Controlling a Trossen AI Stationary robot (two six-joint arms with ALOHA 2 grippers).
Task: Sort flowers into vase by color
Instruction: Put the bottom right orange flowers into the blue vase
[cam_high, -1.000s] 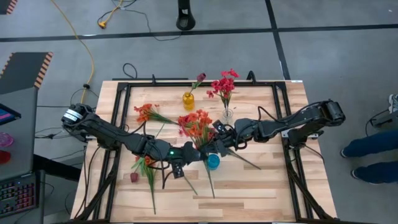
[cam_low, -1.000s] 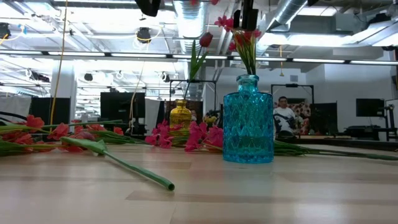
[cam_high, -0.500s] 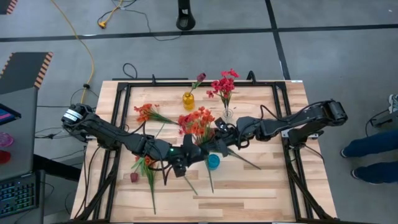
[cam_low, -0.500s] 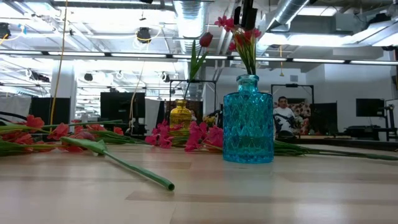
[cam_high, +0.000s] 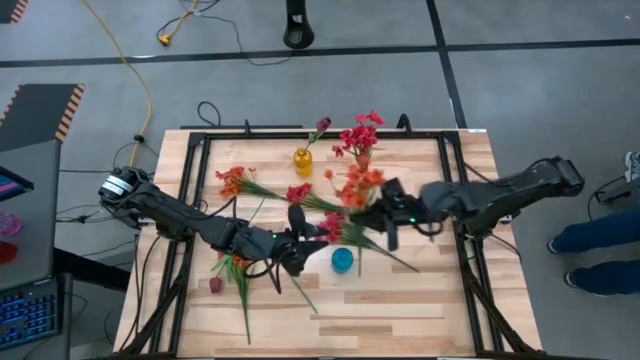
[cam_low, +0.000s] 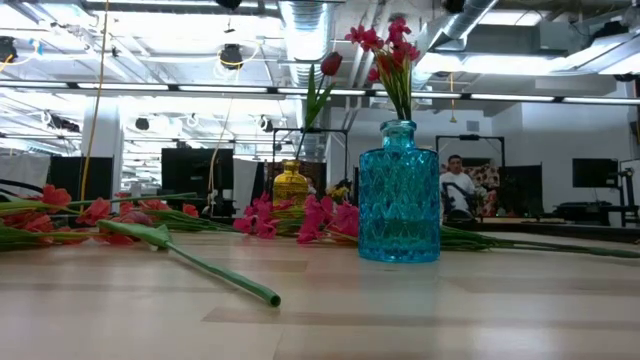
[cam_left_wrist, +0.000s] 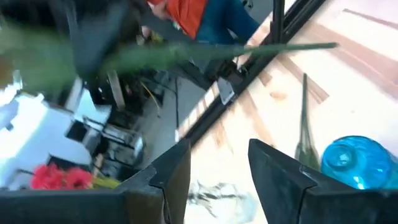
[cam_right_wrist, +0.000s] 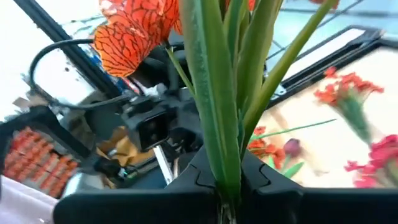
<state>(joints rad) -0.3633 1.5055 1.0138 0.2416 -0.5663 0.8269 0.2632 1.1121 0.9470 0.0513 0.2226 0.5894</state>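
Two arms meet mid-table (cam_high: 420, 310) in the high view. Right gripper (cam_high: 375, 215) carries an orange-red spray (cam_high: 358, 188) near the blue vase (cam_high: 343, 260); left gripper (cam_high: 300, 232) sits just beside it, empty. Crimson spray (cam_high: 360, 135) stands in a clear vase, a maroon bud (cam_high: 320, 126) in the yellow vase (cam_high: 302, 160).

Low view: blue vase stands empty, crimson blooms (cam_low: 385, 45) behind it; loose stem (cam_low: 200, 262) lies on the table.

Left wrist: fingers (cam_left_wrist: 177, 171) parted, nothing between them.

Right wrist: fingers (cam_right_wrist: 261, 180) clamped on green stems (cam_right_wrist: 214, 93).

two dark jointed arms, matte black links
left arm (cam_high: 190, 222): small green LED near the wrist; right arm (cam_high: 500, 195) likewise, black cables trailing
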